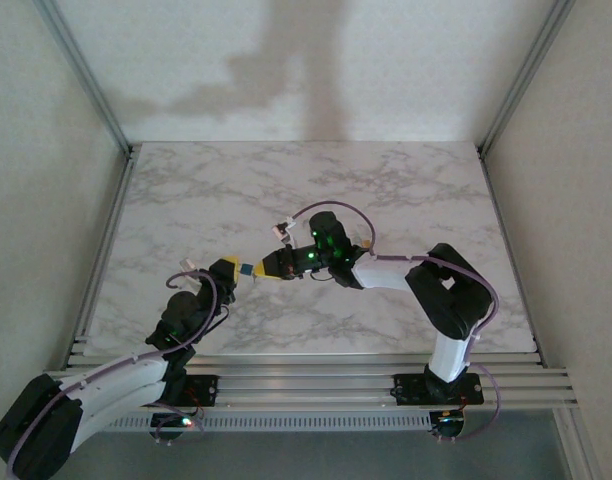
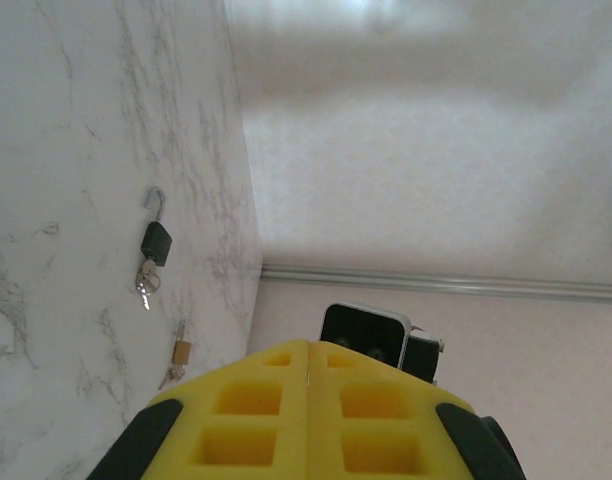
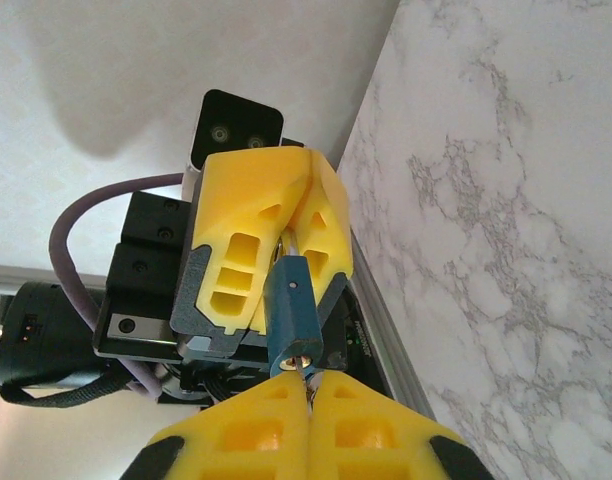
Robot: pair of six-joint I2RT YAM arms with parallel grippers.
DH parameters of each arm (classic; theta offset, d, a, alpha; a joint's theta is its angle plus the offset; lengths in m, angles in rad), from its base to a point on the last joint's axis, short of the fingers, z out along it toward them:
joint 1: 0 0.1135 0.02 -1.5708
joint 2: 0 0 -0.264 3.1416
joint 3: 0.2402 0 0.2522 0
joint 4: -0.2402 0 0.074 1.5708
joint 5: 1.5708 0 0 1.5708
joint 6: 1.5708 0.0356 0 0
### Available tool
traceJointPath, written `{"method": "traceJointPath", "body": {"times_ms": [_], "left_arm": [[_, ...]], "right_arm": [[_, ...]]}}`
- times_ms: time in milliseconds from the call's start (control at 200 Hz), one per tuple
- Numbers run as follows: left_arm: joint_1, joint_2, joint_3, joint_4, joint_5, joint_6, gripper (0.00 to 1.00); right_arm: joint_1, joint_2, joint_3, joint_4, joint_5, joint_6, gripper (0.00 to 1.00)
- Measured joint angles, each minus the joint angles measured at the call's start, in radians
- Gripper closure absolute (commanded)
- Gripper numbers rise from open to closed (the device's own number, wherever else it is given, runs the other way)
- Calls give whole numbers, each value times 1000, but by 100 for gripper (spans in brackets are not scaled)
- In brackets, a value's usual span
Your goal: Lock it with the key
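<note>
table: white-grey marble top | walls: pale, plain, on three sides | posts: grey metal, rear corners | light: soft, dark shadow on back wall

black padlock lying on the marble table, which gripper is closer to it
Right. The right gripper, with the small silver key, is just nearside of the black padlock; the left gripper, holding the blue padlock, is farther off to the left.

- The table has a white and grey top, like marble stone.
- A small black lock lies on it with its loop open, and keys at its end.
- A little gold lock lies near it.
</note>
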Motion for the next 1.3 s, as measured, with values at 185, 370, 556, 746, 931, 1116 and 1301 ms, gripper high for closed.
{"method": "traceJointPath", "body": {"times_ms": [185,370,556,746,931,1116,1301], "left_arm": [[0,-37,0,-43,-19,-4,100],[-1,-90,-1,-92,-30,-8,100],[-1,-119,-1,-135,-45,-18,100],[-1,-157,-1,-184,-52,-23,100],[-1,-196,-1,-224,-66,-23,100],[-1,-209,-1,-247,-70,-23,100],[0,-232,-1,-274,-74,-22,100]], "right_arm": [[3,14,7,20,-8,24,100],[8,18,13,31,-8,36,100],[10,34,22,35,-11,48,100],[12,40,25,37,-17,54,100],[15,50,38,38,-25,55,100],[16,59,42,36,-29,55,100],[16,61,57,3,-33,50,100]]}}
